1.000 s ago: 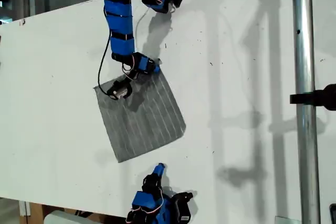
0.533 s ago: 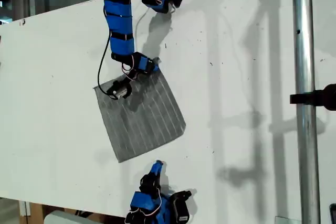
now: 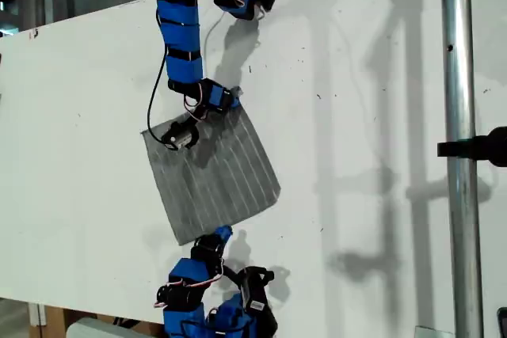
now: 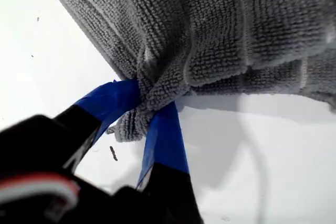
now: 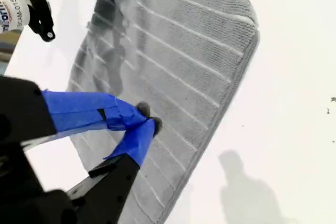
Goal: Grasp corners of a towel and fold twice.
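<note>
My first tool [image 4: 149, 106] covers the towel [image 3: 212, 176] corner it pinches, and its wrist view crops most of the cloth. In the exterior view my second tool [image 3: 222, 233] is small but visible, and both arm bases run off frame.

I'm seeing the towel [image 3: 212, 176] lying flat on the white table [image 3: 356, 156]. One blue arm [image 3: 181, 33] is reaching onto its far corner; another gripper [image 3: 219, 234] is above its near edge.
</note>
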